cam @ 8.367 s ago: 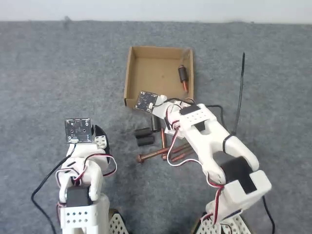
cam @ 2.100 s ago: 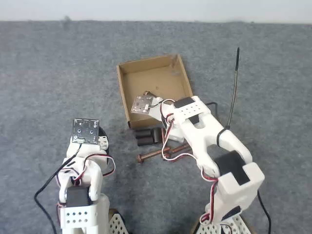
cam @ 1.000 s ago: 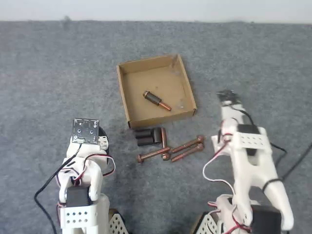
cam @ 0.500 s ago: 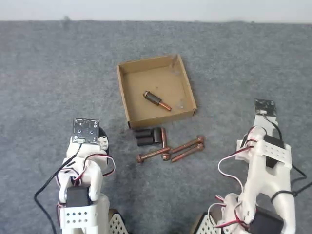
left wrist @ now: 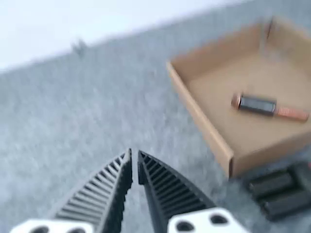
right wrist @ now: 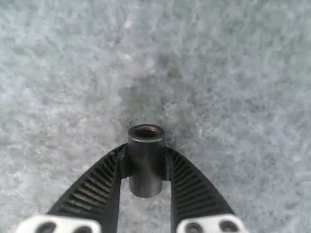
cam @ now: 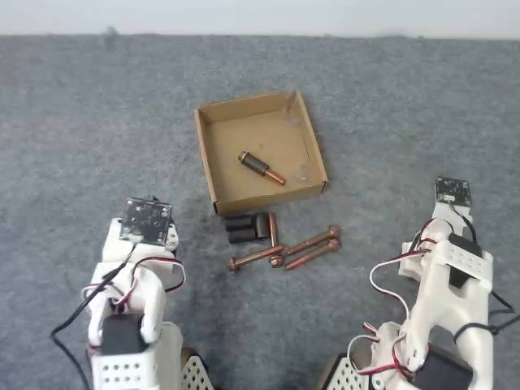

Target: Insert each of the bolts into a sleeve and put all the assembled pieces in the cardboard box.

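Observation:
The cardboard box [cam: 213,166] lies at the middle of the table with one assembled bolt-and-sleeve piece [cam: 261,167] inside; the left wrist view has the box [left wrist: 204,121] and that piece [left wrist: 268,107] too. Just in front of the box lie black sleeves [cam: 244,227] and several copper bolts [cam: 284,248]. My left gripper [left wrist: 134,162] is shut on nothing, over bare carpet to the left of the box. My right gripper [right wrist: 144,153] is shut on an upright black sleeve [right wrist: 146,170], hollow end showing, above carpet far right of the pile.
Grey carpet covers the table. The left arm [cam: 134,276] stands at the front left, the right arm [cam: 451,260] at the front right. A white wall edge runs along the back. Loose sleeves [left wrist: 282,189] lie by the box's near wall.
The right arm has swung from the box and pile out to the table's right side. The box sits shifted and turned from its first position. The left arm has tilted slightly.

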